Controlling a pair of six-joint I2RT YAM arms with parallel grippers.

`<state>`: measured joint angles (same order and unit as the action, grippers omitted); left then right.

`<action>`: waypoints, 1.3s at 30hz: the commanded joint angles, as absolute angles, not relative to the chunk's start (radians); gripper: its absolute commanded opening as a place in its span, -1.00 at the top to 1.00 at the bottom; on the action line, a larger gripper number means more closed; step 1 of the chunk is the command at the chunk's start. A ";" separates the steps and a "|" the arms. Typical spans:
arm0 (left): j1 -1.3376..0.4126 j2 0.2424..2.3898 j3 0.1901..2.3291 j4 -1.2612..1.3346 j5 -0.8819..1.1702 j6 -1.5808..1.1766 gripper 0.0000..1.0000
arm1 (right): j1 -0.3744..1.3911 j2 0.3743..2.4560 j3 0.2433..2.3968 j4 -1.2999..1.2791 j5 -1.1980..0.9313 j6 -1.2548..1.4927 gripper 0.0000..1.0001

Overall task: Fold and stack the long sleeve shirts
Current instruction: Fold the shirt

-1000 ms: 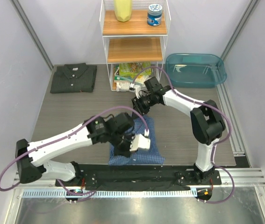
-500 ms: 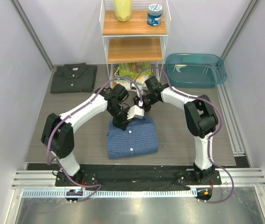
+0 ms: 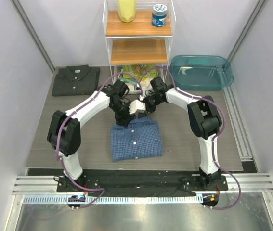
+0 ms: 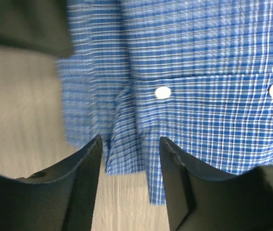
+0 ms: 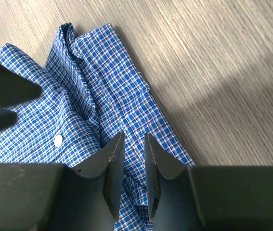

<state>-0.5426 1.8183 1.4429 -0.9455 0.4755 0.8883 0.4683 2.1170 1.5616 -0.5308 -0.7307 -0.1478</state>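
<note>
Blue shirt (image 3: 136, 140): fine check, folded into a rectangle, button placket up. It lies flat at the middle of the table (image 3: 78, 130), just in front of the arm bases. Its far edge is rumpled where both grippers meet.

Left gripper (image 4: 130, 142): stands over the far left part of the blue shirt. The jaws are spread, and the cloth edge and bare wood show between them. Nothing is clamped.

Right gripper (image 5: 134, 139): stands at the middle of the far edge of the same shirt. The jaws are drawn close, with checked cloth showing below the narrow gap.

Grey shirt (image 3: 76, 81): plain dark charcoal, folded, collar toward the back. It lies at the far left of the table, well apart from the blue one, so the two are not stacked.

Surroundings: a wire-and-wood shelf unit (image 3: 137, 48) stands at the back centre, and a teal tub (image 3: 201, 72) sits at the back right.
</note>
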 commanded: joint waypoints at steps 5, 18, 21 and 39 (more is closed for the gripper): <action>-0.486 1.697 1.453 -1.032 0.563 0.704 -0.15 | 0.479 2.088 1.454 -0.439 -0.753 -0.110 0.44; -0.624 1.582 1.092 -0.923 0.551 0.618 0.05 | 0.554 1.944 1.221 -0.374 -0.759 -0.115 0.49; -0.640 1.586 1.124 -0.968 0.604 0.581 0.01 | 0.561 1.898 1.222 -0.408 -0.753 -0.175 0.47; -0.620 1.770 1.259 -0.825 0.601 0.658 -0.31 | 0.546 2.049 1.391 -0.385 -0.887 0.078 0.56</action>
<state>-0.6216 1.7393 1.2579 -0.8970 0.5655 0.6472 0.5457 2.0045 1.3762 -0.4313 -0.8158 -0.0174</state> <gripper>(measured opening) 0.640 0.237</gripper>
